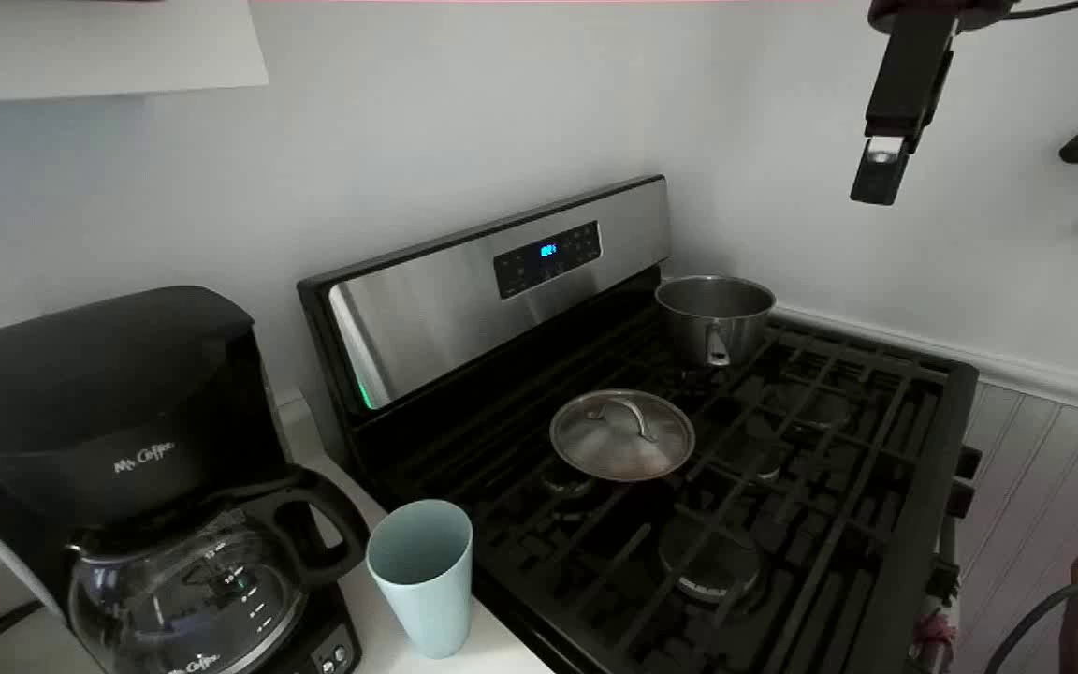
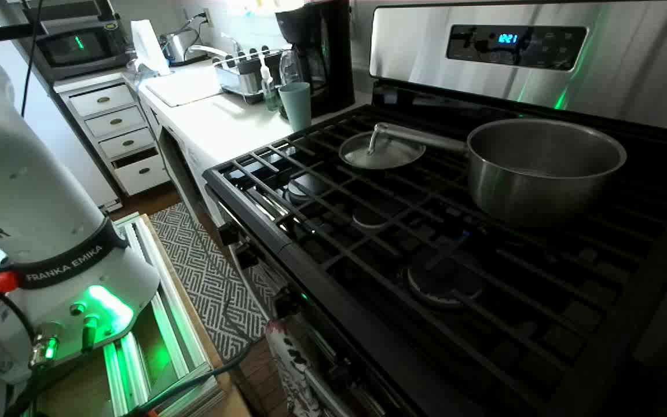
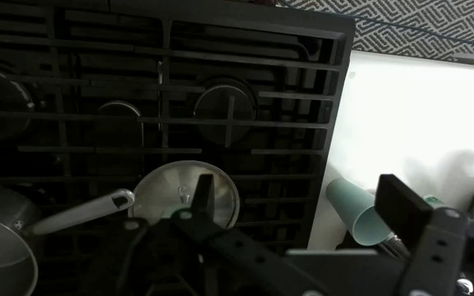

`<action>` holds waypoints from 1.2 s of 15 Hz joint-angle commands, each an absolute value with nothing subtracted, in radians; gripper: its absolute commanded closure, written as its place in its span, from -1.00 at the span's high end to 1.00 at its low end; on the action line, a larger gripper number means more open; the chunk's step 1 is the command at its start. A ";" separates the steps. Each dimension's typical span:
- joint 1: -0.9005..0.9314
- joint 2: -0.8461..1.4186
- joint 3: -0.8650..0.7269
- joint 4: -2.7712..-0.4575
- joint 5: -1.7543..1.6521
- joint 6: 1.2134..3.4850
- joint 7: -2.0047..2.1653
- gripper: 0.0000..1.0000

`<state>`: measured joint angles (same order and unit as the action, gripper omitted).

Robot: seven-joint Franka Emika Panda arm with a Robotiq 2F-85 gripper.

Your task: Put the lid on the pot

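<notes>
The lid (image 1: 619, 454) is a round silvery metal disc with an arched handle, lying flat on the stove grates in both exterior views (image 2: 383, 155). In the wrist view the lid (image 3: 163, 185) is partly hidden by a finger. The pot (image 1: 721, 328) is a steel cylinder, uncovered, standing upright on the stove's back corner; it also shows in an exterior view (image 2: 536, 200) and at the wrist view's left edge (image 3: 8, 205). The pot's long handle points towards the lid. My gripper (image 1: 881, 173) is high above the stove, apart from both; its fingers (image 3: 298, 181) are wide open and empty.
A pale blue cup (image 1: 427, 580) and a coffee maker (image 1: 109, 393) stand on the counter beside the stove. The stove's back panel (image 1: 436, 318) rises behind the grates. A wall (image 1: 1016, 281) closes the side near the pot. The robot base (image 2: 67, 260) stands before the stove.
</notes>
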<state>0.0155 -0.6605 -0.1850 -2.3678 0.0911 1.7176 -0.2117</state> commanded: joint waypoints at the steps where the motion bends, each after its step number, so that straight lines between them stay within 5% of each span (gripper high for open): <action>1: -0.004 -0.657 -0.171 -2.365 0.100 1.714 -0.221 1.00; 18: 0.115 -0.523 -0.070 -2.392 0.343 1.786 -0.220 1.00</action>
